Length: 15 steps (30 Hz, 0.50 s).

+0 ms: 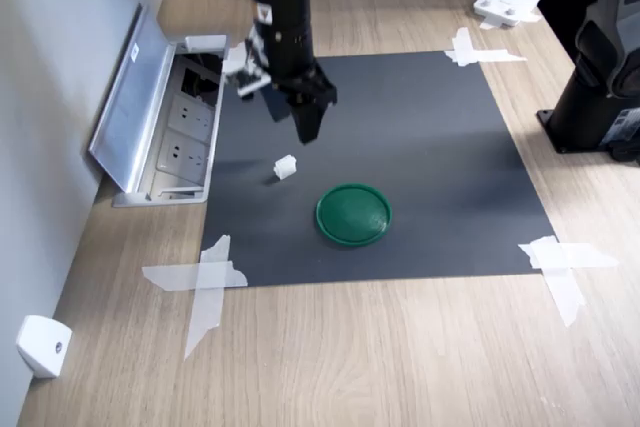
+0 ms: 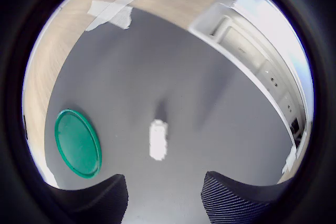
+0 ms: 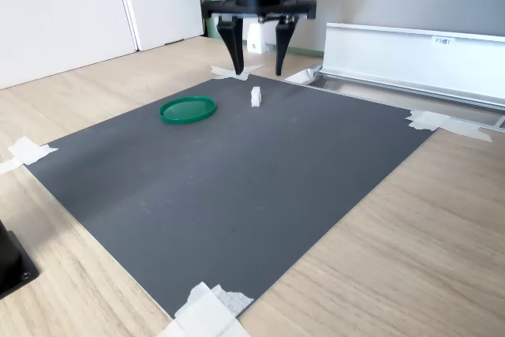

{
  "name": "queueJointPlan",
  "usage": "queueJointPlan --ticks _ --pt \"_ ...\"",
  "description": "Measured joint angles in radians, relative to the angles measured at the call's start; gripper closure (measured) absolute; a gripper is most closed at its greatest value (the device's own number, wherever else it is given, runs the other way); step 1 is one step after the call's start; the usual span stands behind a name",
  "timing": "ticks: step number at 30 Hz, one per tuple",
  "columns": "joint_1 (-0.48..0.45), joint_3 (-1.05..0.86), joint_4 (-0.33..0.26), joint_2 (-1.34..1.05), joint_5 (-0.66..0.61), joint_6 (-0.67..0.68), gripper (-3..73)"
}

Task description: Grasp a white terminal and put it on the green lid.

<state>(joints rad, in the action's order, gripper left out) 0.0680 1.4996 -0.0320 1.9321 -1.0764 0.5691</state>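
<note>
Your gripper (image 3: 257, 65) hangs spread and empty above the white terminal (image 3: 256, 97), which stands on the mat at upper centre in the second exterior view, right of the green lid (image 3: 188, 109); drop straight down.

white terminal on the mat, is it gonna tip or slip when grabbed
The white terminal stands taller than wide, so a nudge may tip it. It looks like tiny hard plastic: probably light, stiff, maybe slippery. The open end effector hangs above it.

Wooden table (image 1: 400, 367), taped dark mat (image 1: 420, 147), perhaps a socket box (image 1: 180, 137)
</note>
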Motion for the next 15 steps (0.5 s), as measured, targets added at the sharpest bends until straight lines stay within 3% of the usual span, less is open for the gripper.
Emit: queueJointPlan --ticks 15 --pt "0.044 0.018 0.003 0.087 0.062 0.005 13.3"
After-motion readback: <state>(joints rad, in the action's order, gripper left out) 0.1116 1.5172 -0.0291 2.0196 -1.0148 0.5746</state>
